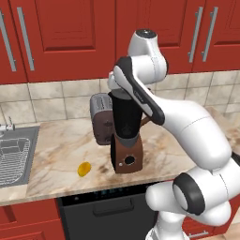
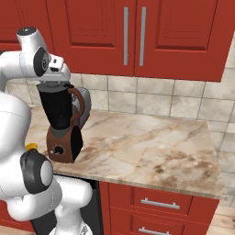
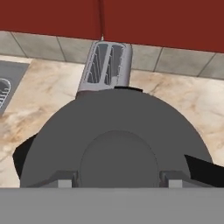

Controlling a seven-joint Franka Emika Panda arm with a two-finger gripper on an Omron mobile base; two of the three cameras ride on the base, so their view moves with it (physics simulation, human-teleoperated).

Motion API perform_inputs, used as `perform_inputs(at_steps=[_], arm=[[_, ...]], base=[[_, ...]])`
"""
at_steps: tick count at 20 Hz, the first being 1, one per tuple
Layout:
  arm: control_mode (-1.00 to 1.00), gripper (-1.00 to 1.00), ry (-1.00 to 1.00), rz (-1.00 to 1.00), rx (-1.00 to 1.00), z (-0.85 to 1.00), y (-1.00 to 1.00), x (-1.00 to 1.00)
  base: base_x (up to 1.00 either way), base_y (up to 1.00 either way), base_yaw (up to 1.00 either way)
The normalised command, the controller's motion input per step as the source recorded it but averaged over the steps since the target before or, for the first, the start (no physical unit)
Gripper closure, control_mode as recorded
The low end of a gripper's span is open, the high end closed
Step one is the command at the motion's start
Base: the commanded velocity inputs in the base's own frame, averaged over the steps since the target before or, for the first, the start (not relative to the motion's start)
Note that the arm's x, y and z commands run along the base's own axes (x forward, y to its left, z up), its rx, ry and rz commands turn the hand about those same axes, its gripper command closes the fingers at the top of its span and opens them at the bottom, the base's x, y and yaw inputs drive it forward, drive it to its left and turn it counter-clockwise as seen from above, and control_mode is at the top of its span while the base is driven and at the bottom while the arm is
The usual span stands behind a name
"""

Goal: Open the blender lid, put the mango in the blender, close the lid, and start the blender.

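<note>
Left base view: your mango (image 1: 84, 168) lies on the tabletop (image 1: 56, 154) left of the blender (image 1: 125, 138); a hard pull could tip the tall jar.

Hand view: your pincer (image 3: 117, 183) straddles the blender lid (image 3: 116, 142), fingers (image 3: 64, 183) spread; a shallow grip could slip off.

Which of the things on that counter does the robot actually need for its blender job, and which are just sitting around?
Needed:
- blender
- blender lid, on the jar
- mango, on the counter left of the blender
- gripper, right above the lid

Just there:
- toaster behind the blender
- sink at the left
</note>
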Motion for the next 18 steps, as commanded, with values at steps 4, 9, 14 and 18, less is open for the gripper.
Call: perform_inputs(at_steps=[4, 9, 14, 18], arm=[[-1.0, 1.0, -0.08, 0.0, 0.0, 0.55, 0.0, -0.06], [-1.0, 1.0, -0.2, 0.01, 0.0, 0.97, -0.09, -0.25], [-1.0, 1.0, -0.14, 0.0, 0.0, 0.46, -0.7, -0.46], [-1.0, 1.0, 0.0, -0.05, 0.05, -0.12, -1.0, -0.56]], base=[[0.0, 0.0, 0.0], [0.0, 0.0, 0.0], [0.0, 0.0, 0.0], [0.0, 0.0, 0.0]])
